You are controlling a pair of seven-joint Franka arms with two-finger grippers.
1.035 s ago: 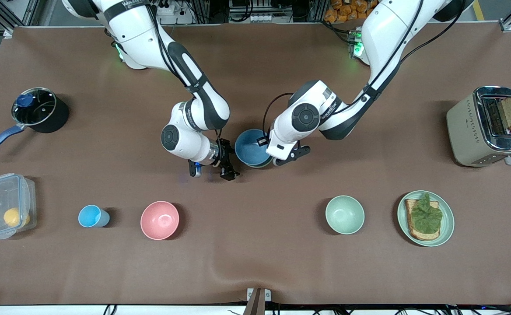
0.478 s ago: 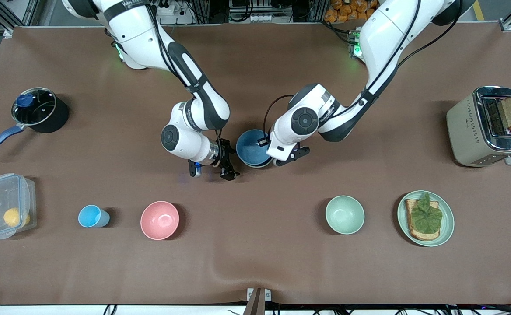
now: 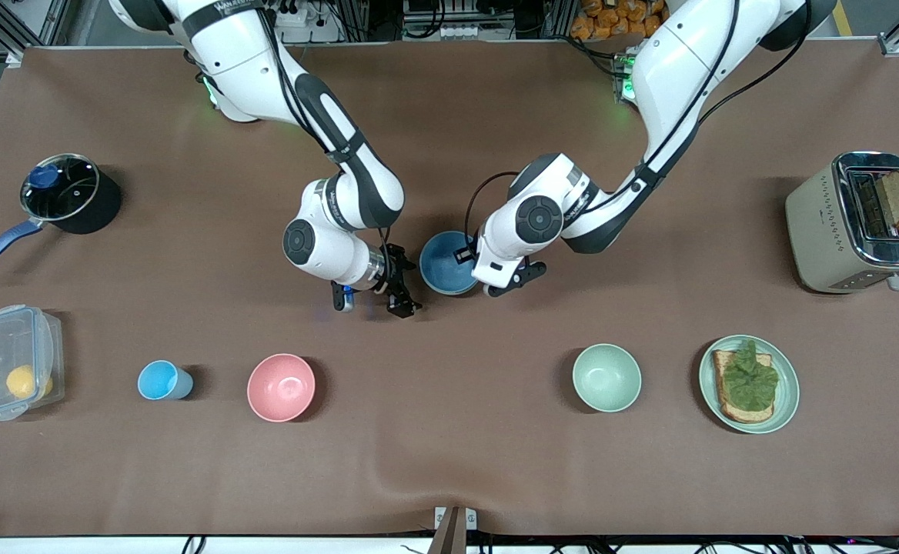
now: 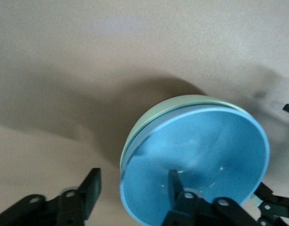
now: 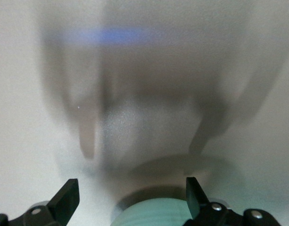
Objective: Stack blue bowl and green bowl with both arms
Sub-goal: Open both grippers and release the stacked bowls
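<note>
Compared with a second ago, the blue bowl (image 3: 446,265) is seen a tiny bit closer to the left arm's end of the table, and the left arm's wrist is lowered a little. The blue bowl is set inside the green bowl (image 4: 182,100), and only a thin green rim is seen under it. The two bowls are found near the middle of the tabletop, a little closer to the edge where the arm bases stand. The left gripper (image 4: 132,181) is held open across the blue bowl's rim, with one finger inside the bowl and one outside. The right gripper (image 3: 405,288) is not moved; it is kept open just beside the bowls, over bare cloth, and that arm waits. The table (image 3: 449,462) is covered with brown cloth, and a small fold is seen at the middle of the edge by the front camera. A pink bowl (image 3: 281,387) and a pale green bowl (image 3: 606,377) are placed closer to that edge. A toaster (image 3: 853,223) is placed at the left arm's end. Cables and metal frames are seen past the base edge.
</note>
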